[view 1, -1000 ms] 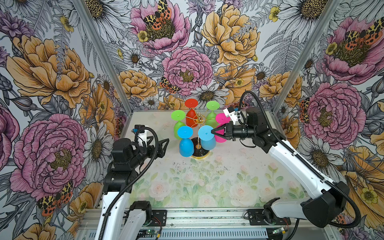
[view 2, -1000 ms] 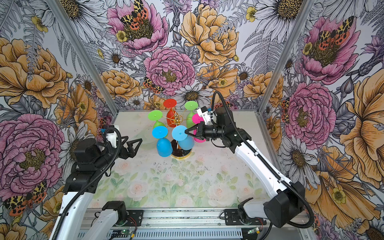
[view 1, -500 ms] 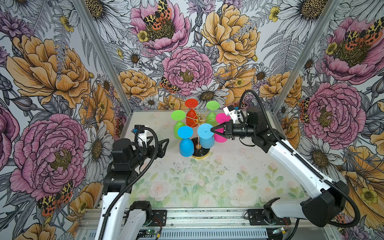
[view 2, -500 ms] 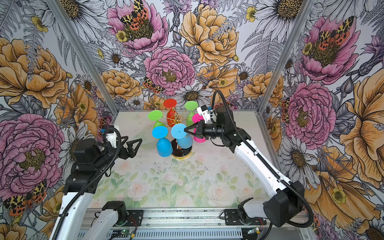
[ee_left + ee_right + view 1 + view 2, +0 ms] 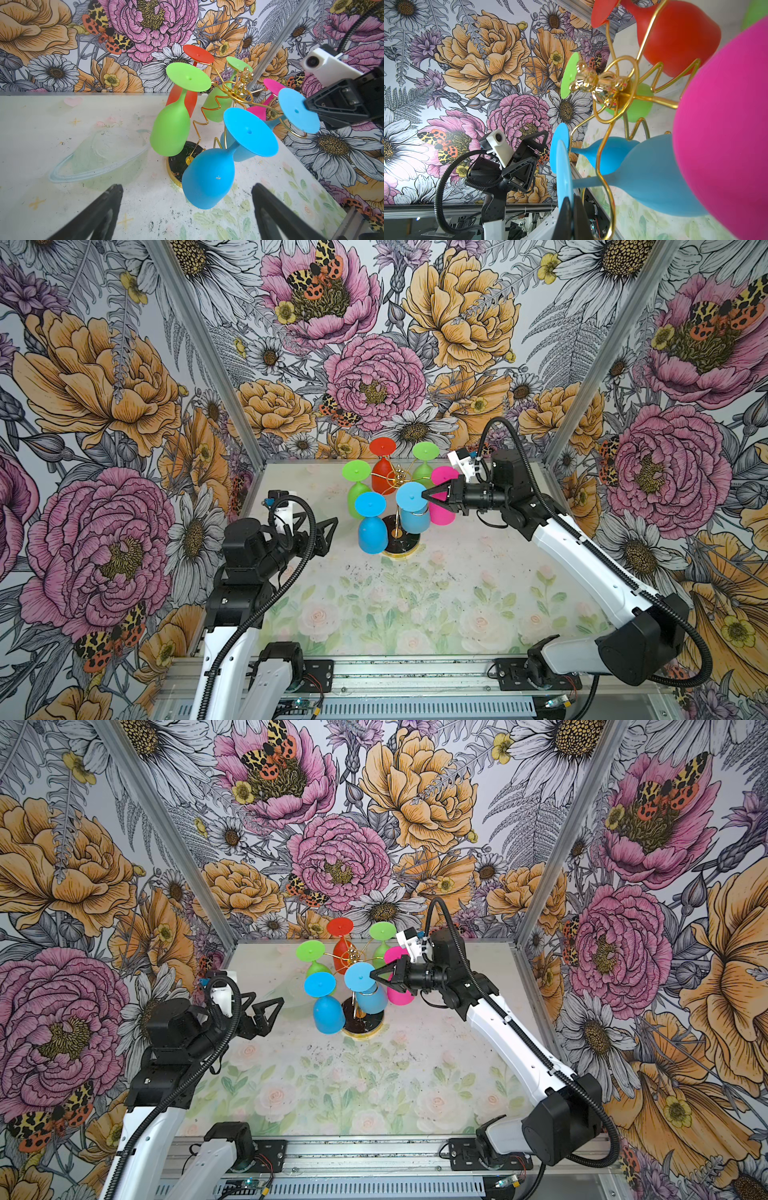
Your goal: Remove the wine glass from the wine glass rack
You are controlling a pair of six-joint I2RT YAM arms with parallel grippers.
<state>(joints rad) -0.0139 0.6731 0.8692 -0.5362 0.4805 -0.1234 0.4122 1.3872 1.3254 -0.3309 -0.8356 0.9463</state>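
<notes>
In both top views the wine glass rack [image 5: 397, 478] stands at the far middle of the table [image 5: 415, 605], with its round black base on the floral mat. Six coloured glasses hang upside down from its gold loops. The right gripper [image 5: 424, 494] reaches in from the right at the height of the rack's top. Its tips are pressed onto the edge of the round foot of the blue wine glass [image 5: 410, 497], which hangs on the near right loop. That glass's bowl hangs beside the post, above the base. The left gripper [image 5: 316, 526] hovers left of the rack and apart from it, with its fingers spread wide and nothing between them.

In the left wrist view the two black fingers [image 5: 104, 207] stand far apart above the table. A second blue glass [image 5: 207, 178] hangs just beyond them. Farther right, the right gripper's black tip meets the foot of the blue wine glass [image 5: 298, 111], whose stem sits in a gold loop.

In the right wrist view the fingers [image 5: 566, 218] pinch the thin blue foot [image 5: 564, 172], seen edge-on. The stem runs through the rack's wire loop [image 5: 602, 178]. A pink glass [image 5: 726, 135] fills the side of this view, just beside the blue bowl.
</notes>
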